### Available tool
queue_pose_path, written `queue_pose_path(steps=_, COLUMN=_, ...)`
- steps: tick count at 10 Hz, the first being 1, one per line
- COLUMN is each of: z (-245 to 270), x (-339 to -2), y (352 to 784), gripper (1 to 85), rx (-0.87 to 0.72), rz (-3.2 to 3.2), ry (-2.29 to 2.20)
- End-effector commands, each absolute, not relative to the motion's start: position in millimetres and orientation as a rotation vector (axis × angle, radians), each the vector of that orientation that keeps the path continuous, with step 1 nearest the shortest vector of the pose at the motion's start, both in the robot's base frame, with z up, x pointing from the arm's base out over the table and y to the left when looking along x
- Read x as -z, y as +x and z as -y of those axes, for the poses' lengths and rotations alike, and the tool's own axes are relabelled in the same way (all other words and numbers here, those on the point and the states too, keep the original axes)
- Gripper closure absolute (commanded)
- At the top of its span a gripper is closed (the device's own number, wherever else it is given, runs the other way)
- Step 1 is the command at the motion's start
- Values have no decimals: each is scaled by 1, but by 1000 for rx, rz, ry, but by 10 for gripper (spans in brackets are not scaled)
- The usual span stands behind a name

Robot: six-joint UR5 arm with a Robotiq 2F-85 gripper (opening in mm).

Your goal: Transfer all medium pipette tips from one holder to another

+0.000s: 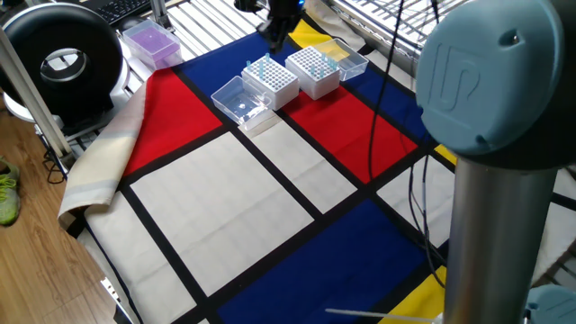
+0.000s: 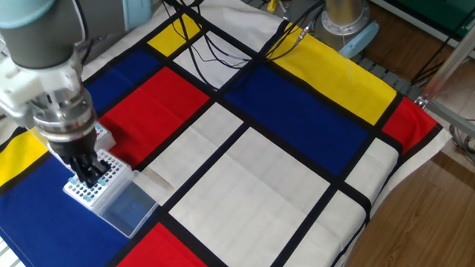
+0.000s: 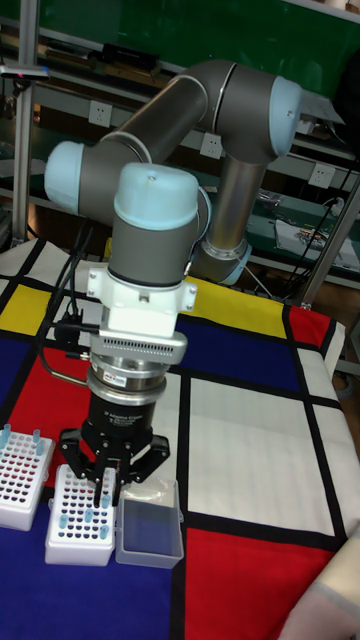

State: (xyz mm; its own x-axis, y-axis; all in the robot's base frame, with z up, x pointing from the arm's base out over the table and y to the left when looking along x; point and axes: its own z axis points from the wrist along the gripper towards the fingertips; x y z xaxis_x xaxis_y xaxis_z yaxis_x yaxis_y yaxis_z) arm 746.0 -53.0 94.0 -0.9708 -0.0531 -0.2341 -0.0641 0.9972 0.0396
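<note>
Two holders (image 3: 80,517) (image 3: 23,482) contain pale-blue tips (image 3: 62,522).

Two marks were legible: a raised "UR" logo on the pale-blue round plastic joint cap (image 1: 490,76) of the grey arm, seen in one fixed view, and "Adaptive Gripper" on the black gripper body, seen in another. No other text was readable.

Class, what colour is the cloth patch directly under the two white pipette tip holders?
Blue. The holders stand on a blue patch, clearest in the other fixed view.
</note>
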Motion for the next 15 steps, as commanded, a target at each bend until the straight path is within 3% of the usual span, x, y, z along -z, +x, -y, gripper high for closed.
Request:
queue_pose_path(steps=1, z=43, x=-85, y=751, gripper=603, rx=-87, rz=-2890, ry=-72)
queue_pose_path(steps=15, z=55, x=-71, y=739, gripper=620, rx=-103, rz=-2869, ry=-68)
